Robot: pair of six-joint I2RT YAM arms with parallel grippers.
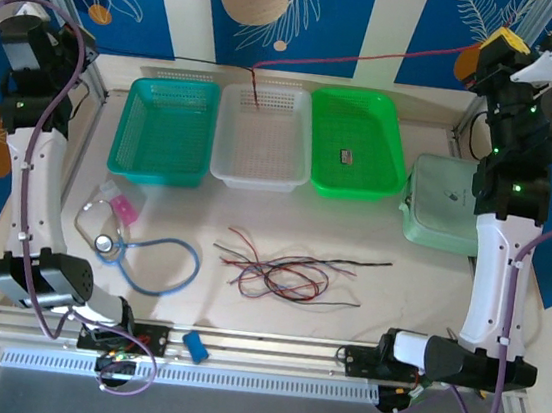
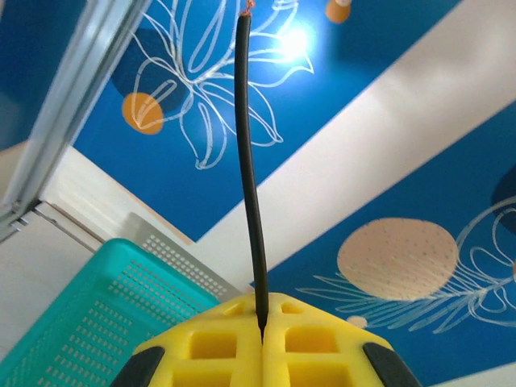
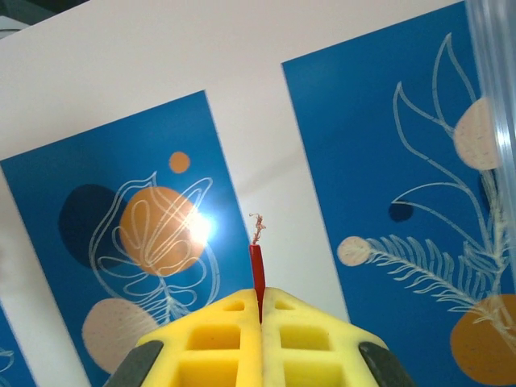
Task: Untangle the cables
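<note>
The cables (image 1: 283,273) are very thin, limp wires in red, black, brown-orange and pale grey. Most of them lie in one loose tangle near the middle of the pale surface (image 1: 427,286), in front of the baskets. The loops overlap and a few straight ends trail to the right. We cannot count the strands in that heap with certainty.

Two more wires are held up off the surface. The left hand (image 2: 262,314) has its yellow fingers pressed together on a thin black wire (image 2: 250,185), which rises from the seam to a bare copper tip. The right hand (image 3: 260,305) is likewise closed, pinching a thin red wire (image 3: 257,270) whose short end shows frayed copper strands.

From above, the red wire runs from the high right hand leftwards across the back of the surface and meets the black one above the far rim of the white perforated plastic basket (image 1: 219,144) — a short length hangs down there.

We count two hands, two held wires and three baskets side by side — the white one between a teal perforated plastic basket (image 1: 120,142) and a green perforated plastic basket (image 1: 368,117).
</note>
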